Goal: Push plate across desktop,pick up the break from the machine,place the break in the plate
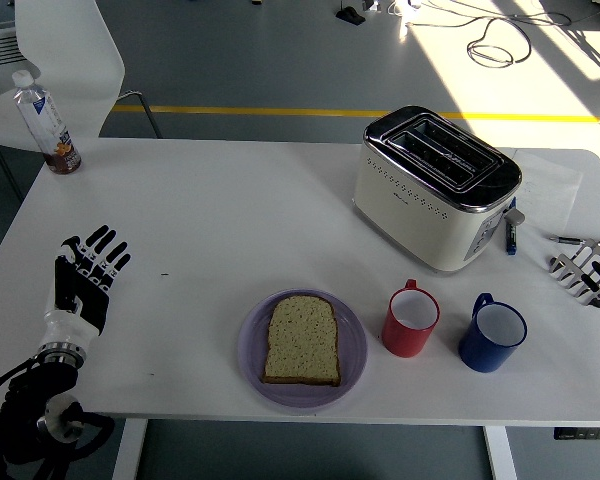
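1. A slice of bread (301,340) lies flat in the purple plate (252,358), which sits near the middle of the desk's (230,220) near edge. The slice covers most of the plate's centre, and the rim shows all round it.
2. The toaster (435,186), cream with a chrome top, stands toward the far right of the desk, behind the cups. Its two slots look dark; nothing shows above them.
3. A red mug (410,320) stands just right of the plate, near the front edge, handle turned to the far side. Its white inside looks bare.
4. A blue mug (491,334) stands just right of the red one, close to it but apart. Its inside also looks bare.
5. A plastic bottle (47,124) stands upright at the far left corner, with dark liquid only in its bottom part.
6. A pen (510,235) lies just right of the toaster.
7. The left hand (83,282) hovers near the desk's left edge, fingers spread and straight, holding nothing.
8. The right hand (590,275) hovers at the right edge, only partly in view, fingers loosely extended and clasping nothing.
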Available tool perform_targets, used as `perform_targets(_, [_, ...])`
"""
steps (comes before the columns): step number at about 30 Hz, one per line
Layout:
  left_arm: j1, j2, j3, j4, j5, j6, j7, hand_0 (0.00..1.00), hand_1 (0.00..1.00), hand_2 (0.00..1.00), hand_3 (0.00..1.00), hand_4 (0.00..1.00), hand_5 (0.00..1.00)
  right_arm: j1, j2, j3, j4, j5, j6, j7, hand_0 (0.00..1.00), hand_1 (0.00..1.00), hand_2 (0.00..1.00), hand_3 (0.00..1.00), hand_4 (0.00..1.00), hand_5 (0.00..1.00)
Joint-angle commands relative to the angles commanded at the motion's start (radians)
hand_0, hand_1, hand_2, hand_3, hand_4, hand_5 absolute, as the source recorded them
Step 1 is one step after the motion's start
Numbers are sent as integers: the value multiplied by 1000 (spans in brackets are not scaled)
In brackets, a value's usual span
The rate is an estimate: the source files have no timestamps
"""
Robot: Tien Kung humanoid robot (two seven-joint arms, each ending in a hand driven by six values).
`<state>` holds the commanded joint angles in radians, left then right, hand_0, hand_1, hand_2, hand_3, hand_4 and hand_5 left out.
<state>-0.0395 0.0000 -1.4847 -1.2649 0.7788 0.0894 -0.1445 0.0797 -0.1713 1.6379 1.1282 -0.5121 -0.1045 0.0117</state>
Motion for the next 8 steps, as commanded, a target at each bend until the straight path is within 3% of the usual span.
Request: perform_targets(8, [-1, 0, -18, -4, 38, -32, 60, 784, 760, 819, 703, 433, 962, 0, 1, 0, -1, -2, 3, -5, 702, 705, 719, 712, 472, 530])
